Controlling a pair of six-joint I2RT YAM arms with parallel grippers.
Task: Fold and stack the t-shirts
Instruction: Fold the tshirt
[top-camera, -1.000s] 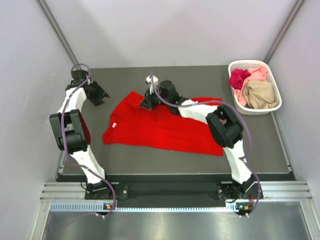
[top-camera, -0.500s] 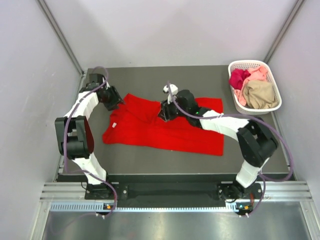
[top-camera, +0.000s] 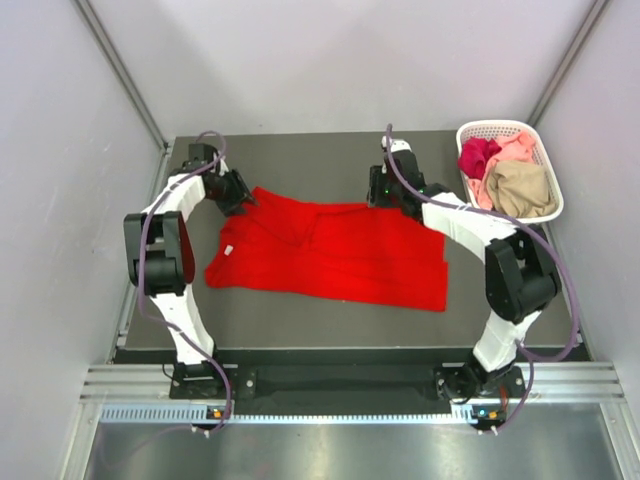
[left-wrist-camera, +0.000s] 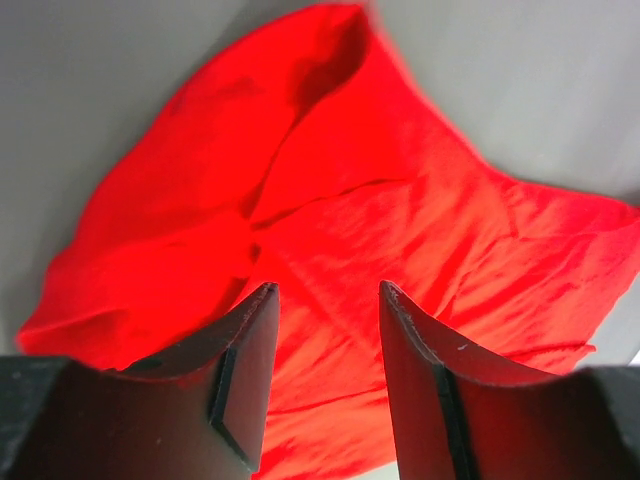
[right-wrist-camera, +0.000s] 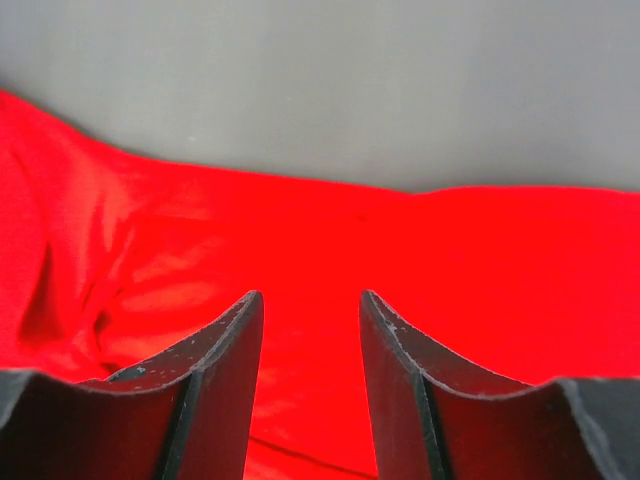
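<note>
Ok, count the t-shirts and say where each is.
4. Red t-shirt spread on the table; magenta t-shirt, pale pink t-shirt and tan t-shirt bunched in the white basket. Others may hide underneath.

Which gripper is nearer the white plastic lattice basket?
Right. The right gripper hangs over the far right edge of the red t-shirt, just left of the white plastic lattice basket; the left gripper is at the shirt's far left corner.

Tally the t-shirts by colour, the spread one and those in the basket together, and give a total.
Red t-shirt, spread flat: 1
Magenta t-shirt, in the white basket: 1
Pale pink t-shirt, in the basket: 1, as far as the heap shows
Tan t-shirt, in the basket: 1
Total in view: 4
</note>
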